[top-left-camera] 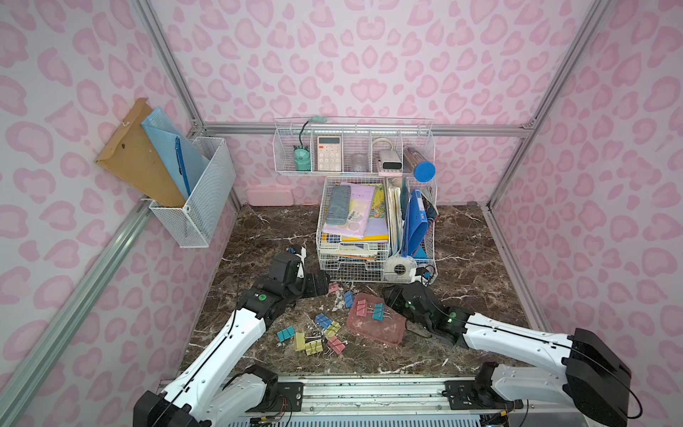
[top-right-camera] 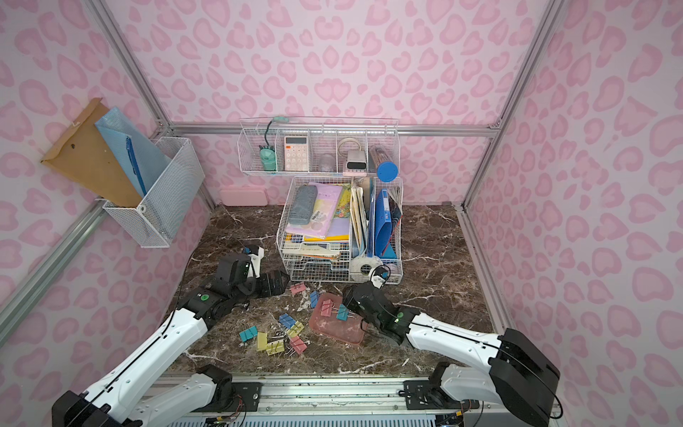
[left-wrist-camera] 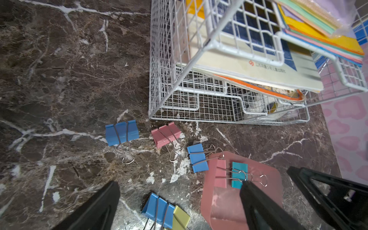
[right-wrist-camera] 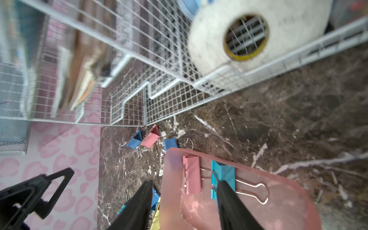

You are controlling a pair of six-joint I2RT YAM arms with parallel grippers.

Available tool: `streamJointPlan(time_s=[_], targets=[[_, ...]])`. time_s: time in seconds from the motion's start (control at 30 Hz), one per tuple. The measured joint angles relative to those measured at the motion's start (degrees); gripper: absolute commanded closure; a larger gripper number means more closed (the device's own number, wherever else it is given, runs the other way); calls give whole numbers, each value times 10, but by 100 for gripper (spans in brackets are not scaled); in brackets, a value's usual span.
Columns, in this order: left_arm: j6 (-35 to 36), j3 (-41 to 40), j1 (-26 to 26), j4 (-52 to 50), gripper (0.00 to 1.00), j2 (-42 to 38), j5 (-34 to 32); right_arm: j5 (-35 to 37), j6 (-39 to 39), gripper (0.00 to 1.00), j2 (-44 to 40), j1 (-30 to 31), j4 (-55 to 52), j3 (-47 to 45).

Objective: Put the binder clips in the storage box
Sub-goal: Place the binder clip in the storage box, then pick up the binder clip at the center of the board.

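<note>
The storage box [top-left-camera: 388, 331] [top-right-camera: 338, 329] [left-wrist-camera: 225, 199] [right-wrist-camera: 278, 199] lies on the marble table right of centre, with a pink binder clip [top-left-camera: 361, 308] [right-wrist-camera: 192, 175] and a teal one [top-left-camera: 377, 311] [right-wrist-camera: 223, 173] lying in it. My right gripper [top-left-camera: 388, 295] [right-wrist-camera: 184, 189] hovers over the box, open, one finger above the teal clip, holding nothing. Open and empty, my left gripper [top-left-camera: 325, 283] [left-wrist-camera: 178, 183] sits left of the box near a pink clip [left-wrist-camera: 165, 135] and two blue clips [left-wrist-camera: 121, 133] [left-wrist-camera: 197, 157]. Several more clips [top-left-camera: 314, 338] lie in front of it.
A white wire basket [top-left-camera: 325, 266] full of books and folders stands just behind the clips, with a white tape roll [top-left-camera: 401, 268] at its front right corner. A pale pink case [top-left-camera: 269, 195] lies by the back wall. Wire baskets hang on the back and left walls.
</note>
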Motion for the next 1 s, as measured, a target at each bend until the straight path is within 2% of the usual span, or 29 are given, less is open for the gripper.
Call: streamJointPlan(time_s=[0.13,0.27,0.5,0.6,0.77,0.9,1.0], targets=[[-3,0,0,0,1,-2,-8,13,-99,62,41,11,-45,100],[-3,-1,0,0,1,-4,-14,-11,-186,64,160,16,-92,216],[-3,-1,0,-5,0,-12,-10,-35,-262,66,334,16,-160,353],[-2,-1,0,-13,1,-19,-9,-29,-280,66,380,13,-179,391],[0,-1,0,-22,1,-29,-9,-3,-288,55,420,12,-184,429],[2,-1,0,-22,1,-32,-10,12,-292,62,428,13,-176,429],[2,-1,0,-22,1,-30,-10,21,-293,60,428,19,-159,415]])
